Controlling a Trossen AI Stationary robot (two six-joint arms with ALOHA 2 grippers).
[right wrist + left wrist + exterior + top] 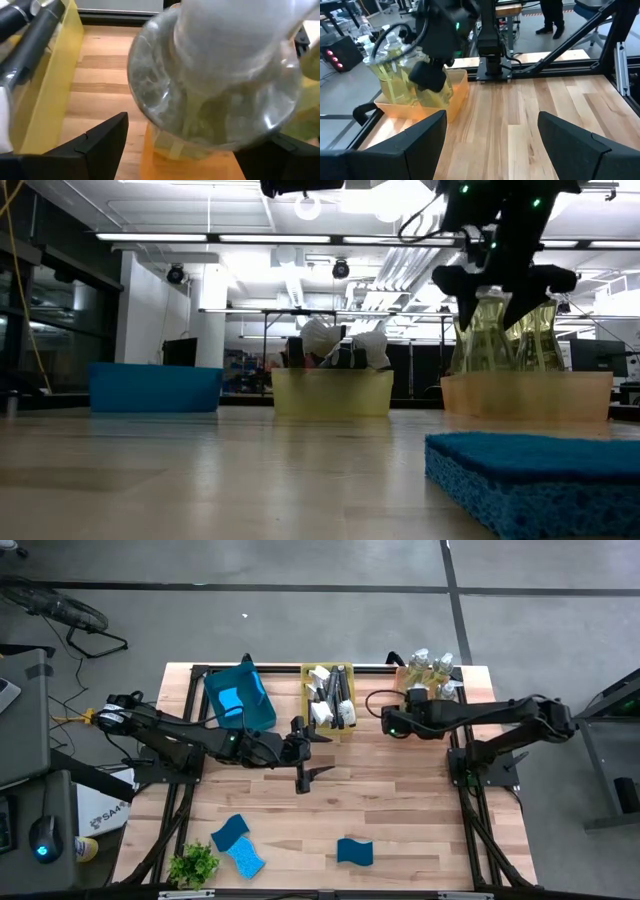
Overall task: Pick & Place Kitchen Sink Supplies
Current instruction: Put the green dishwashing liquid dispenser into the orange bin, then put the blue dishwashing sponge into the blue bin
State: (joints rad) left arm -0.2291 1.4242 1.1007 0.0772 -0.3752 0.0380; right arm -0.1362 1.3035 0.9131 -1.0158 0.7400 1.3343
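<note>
A: From above, the right tool (402, 712) hangs at the left edge of the orange tray (398, 672) at the far right of the desk (400, 810), where the clear bottles (432, 667) stand. The left tool (304, 752) waits mid-desk, fingers spread, empty. Three blue sponges (354, 851) lie near the front edge; the brushes (330, 700) sit in the yellow bin (347, 668).

B: And level with the desk?

A: The right tool (503, 280) sits over a bottle (487, 330) in the tray (560, 395).

B: The left wrist view?

A: The right tool's pad (427, 76) is against the bottles (395, 70).

B: And its own camera?

A: A bottle (220, 95) stands between its spread fingers (100, 142); whether they touch it I cannot tell. I judge it stiff, slick, bottom-heavy with liquid: grip the body low, not the pump top.
</note>
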